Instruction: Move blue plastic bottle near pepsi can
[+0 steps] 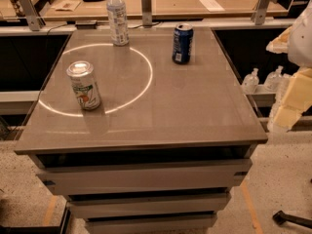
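Take the pepsi can point(183, 43) as your marker. It stands upright on the grey table point(195, 116), toward the far edge and a little right of the middle, with its white label patch facing you.

The blue plastic bottle point(117, 21) stands upright to the left of the pepsi can and slightly farther back, close to the far edge of the same table. You see it is clearly taller than the can, its white cap on, and open tabletop lies between the two; they do not touch.

The silver-white can point(84, 85) with green and red marks stands well to the left of the pepsi can and nearer to you, also upright. A bright ring of reflected light point(147, 77) curves across the tabletop to the left of the pepsi can; the silver-white can sits on its near-left arc and the bottle at its far rim, while the pepsi can stands just outside it.

The gripper point(291, 101) is off to the right of the pepsi can and nearer to you, beyond the right edge of the table, well apart from all three containers. You see it only as pale yellow blocks under a white part of the arm at the frame's edge, and you cannot tell how far it is spread.

Two small pump bottles point(251, 80) stand on a ledge to the right of the pepsi can, below the tabletop's level. Drawer fronts point(146, 177) show under the table's near edge.
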